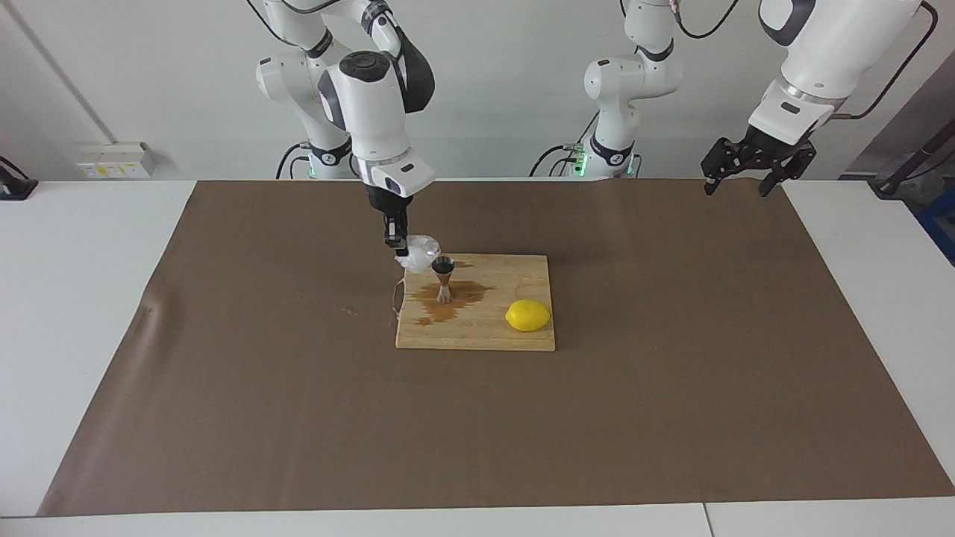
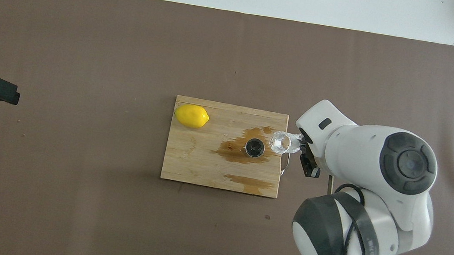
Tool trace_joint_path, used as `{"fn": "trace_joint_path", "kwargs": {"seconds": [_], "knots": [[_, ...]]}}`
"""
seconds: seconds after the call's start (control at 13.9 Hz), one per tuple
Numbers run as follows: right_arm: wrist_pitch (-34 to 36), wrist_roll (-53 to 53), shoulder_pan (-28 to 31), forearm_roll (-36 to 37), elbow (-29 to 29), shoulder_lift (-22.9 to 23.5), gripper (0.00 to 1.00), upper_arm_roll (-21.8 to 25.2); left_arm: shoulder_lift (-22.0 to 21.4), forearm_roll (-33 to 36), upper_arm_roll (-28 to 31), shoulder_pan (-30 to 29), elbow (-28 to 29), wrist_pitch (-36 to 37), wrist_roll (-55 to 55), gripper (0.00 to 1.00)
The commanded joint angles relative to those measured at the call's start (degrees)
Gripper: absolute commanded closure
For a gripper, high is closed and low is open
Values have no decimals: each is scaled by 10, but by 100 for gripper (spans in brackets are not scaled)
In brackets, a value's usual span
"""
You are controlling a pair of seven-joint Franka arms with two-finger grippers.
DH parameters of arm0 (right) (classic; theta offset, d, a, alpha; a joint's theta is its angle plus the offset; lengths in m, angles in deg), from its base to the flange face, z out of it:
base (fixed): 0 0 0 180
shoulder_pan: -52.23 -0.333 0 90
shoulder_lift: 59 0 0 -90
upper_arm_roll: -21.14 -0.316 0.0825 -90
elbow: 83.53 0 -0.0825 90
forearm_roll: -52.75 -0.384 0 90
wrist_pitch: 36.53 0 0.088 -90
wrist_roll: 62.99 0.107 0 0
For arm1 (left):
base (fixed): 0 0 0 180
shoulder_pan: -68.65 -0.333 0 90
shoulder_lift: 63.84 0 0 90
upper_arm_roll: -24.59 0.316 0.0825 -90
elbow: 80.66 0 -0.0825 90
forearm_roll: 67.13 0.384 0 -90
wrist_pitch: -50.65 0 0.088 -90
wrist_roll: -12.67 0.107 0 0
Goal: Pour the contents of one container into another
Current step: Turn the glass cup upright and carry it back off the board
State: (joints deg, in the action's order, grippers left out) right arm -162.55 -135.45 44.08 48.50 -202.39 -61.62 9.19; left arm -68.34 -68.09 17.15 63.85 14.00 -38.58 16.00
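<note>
right hand (image 1: 395,240) clamped, arm angled down, left hand (image 1: 753,165) raised, fingers spread, waiting

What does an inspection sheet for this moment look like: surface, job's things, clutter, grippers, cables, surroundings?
Surface: brown mat on a white table; wooden board at mid-mat, wet with brown spill.
Job's things: plastic cup held tilted beside the jigger, which stands upright on the board, dark inside.
Clutter: lemon on the board, toward the left arm's end.
Grippers: right gripper shut on the cup; left gripper open, waiting over the mat's edge.
Cables: at the arm bases.
Surroundings: wall socket box.
</note>
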Motion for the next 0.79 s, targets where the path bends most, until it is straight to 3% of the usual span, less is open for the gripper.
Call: {"fn": "trace_joint_path", "kwargs": {"seconds": [0.0, 0.43, 0.72], "knots": [[11, -87, 44, -58, -2, 8, 100, -5, -9, 3, 2, 1, 4, 8, 4, 0], [11, -328, 174, -206, -32, 46, 100, -4, -9, 3, 2, 1, 4, 8, 4, 0], [18, -425, 249, -235, -36, 88, 100, -5, -9, 3, 2, 1, 4, 8, 4, 0]]}}
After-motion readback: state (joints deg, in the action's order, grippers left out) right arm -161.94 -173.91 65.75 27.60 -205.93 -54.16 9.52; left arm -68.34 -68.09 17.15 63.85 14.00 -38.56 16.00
